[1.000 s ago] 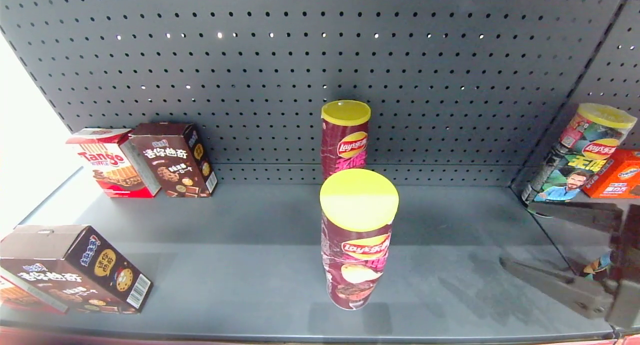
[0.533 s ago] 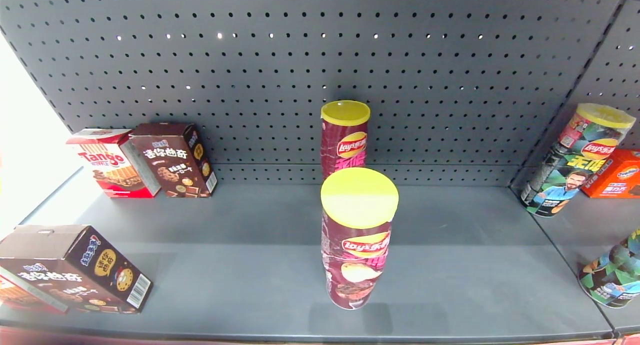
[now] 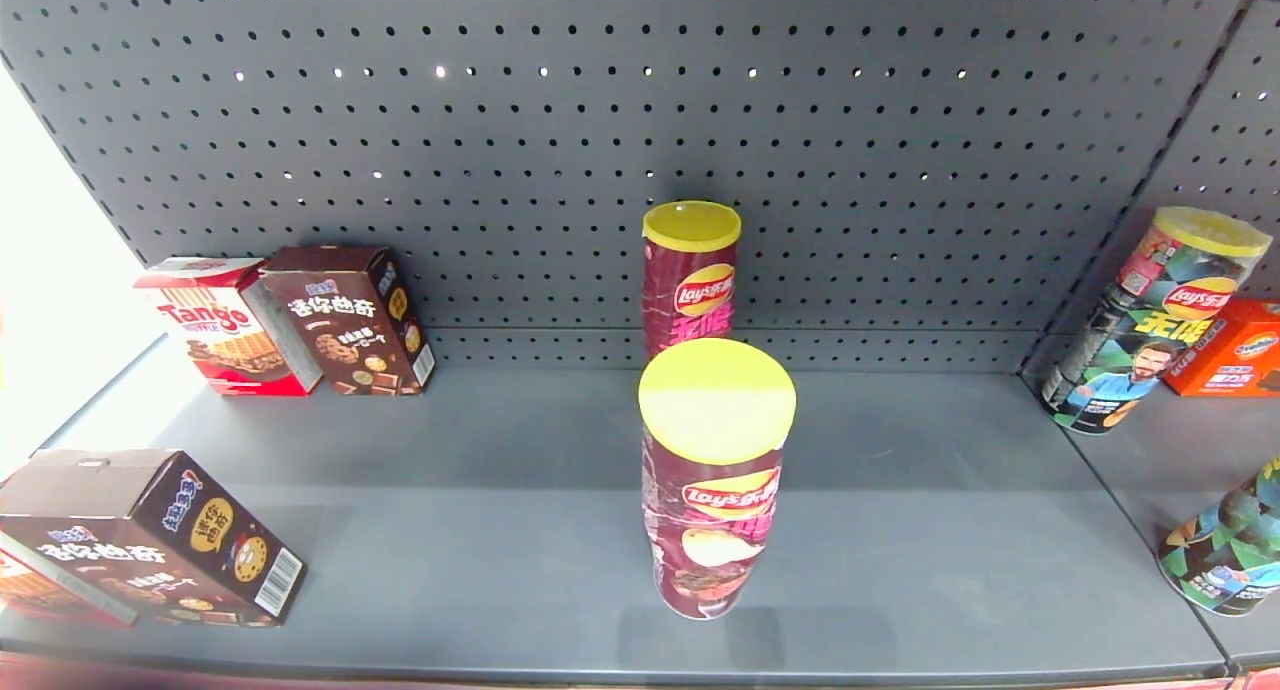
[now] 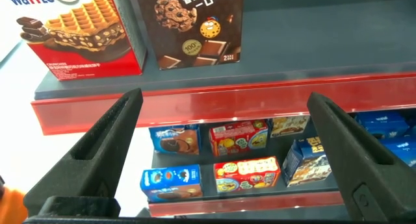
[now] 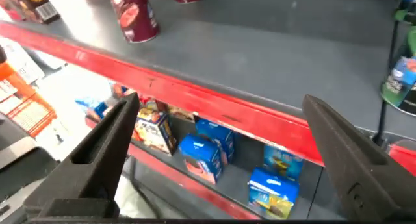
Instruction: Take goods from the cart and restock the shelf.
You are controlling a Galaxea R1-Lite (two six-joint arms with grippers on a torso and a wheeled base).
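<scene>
Two maroon chip cans with yellow lids stand upright on the grey shelf [image 3: 940, 560]: the front can [image 3: 714, 490] mid-shelf and the back can [image 3: 690, 270] against the pegboard. My left gripper [image 4: 225, 97] is open and empty, hanging in front of the shelf's red front edge [image 4: 214, 104], below a waffle box [image 4: 81, 29] and a cookie box [image 4: 192, 23]. My right gripper [image 5: 221, 100] is also open and empty, in front of the same red edge [image 5: 214, 97], with the front maroon can [image 5: 135, 16] beyond it on the shelf.
Boxes stand at the shelf's left: a red wafer box [image 3: 220, 325], a brown cookie box [image 3: 350, 315] and another brown box [image 3: 150, 535] at the front. Green-black cans [image 3: 1150, 320] [image 3: 1225, 550] and an orange box [image 3: 1230, 350] occupy the right bay. Lower shelves hold several small boxes [image 4: 240, 136].
The right gripper, seen open at the head view's right edge one second ago, has drawn back out of that view. The cans and boxes have not moved.
</scene>
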